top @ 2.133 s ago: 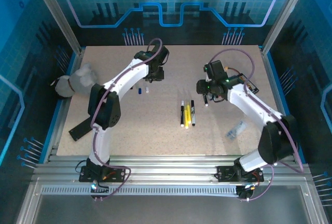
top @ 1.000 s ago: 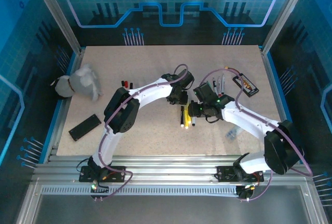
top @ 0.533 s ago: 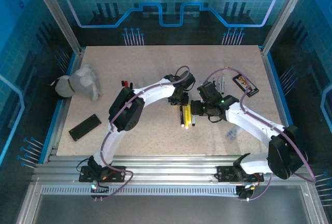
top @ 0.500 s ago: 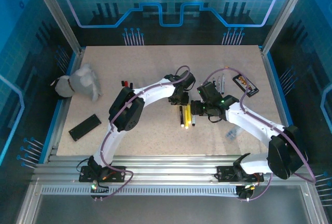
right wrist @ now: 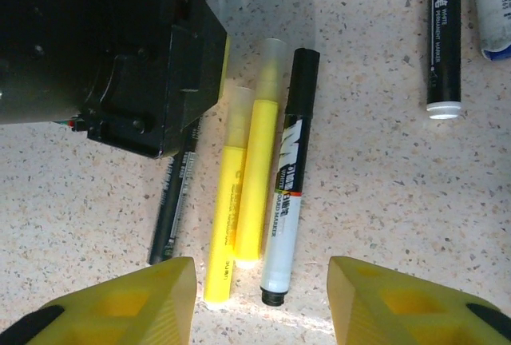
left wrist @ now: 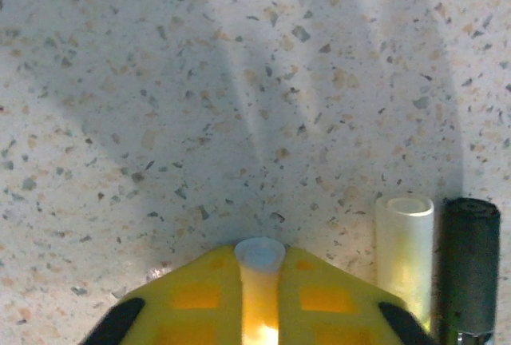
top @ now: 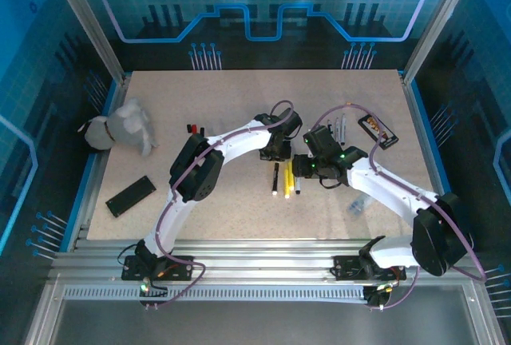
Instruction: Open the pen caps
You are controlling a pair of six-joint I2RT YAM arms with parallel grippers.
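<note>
My left gripper (left wrist: 259, 271) is shut on the white pen cap (left wrist: 259, 252) at the far end of a thin black pen (right wrist: 174, 209), which rests on the table. Beside it lie two yellow highlighters (right wrist: 259, 177) with clear caps (left wrist: 404, 233) and a black-and-white marker (right wrist: 286, 201) with a black cap (left wrist: 471, 237). In the top view the left gripper (top: 275, 156) sits at the far ends of these pens (top: 288, 181). My right gripper (right wrist: 263, 305) is open above their near ends, holding nothing, and shows in the top view (top: 299, 171) too.
More markers (top: 339, 129) lie behind the right arm, next to a black device with an orange label (top: 377, 129). Loose caps (top: 194, 128), a white cloth bundle (top: 120, 125) and a flat black slab (top: 130, 196) are on the left. A clear item (top: 357, 204) lies at right.
Both arms came in from the back of the table to the pen group. The left gripper has closed on the white cap, and the thin black pen has shifted slightly left.
</note>
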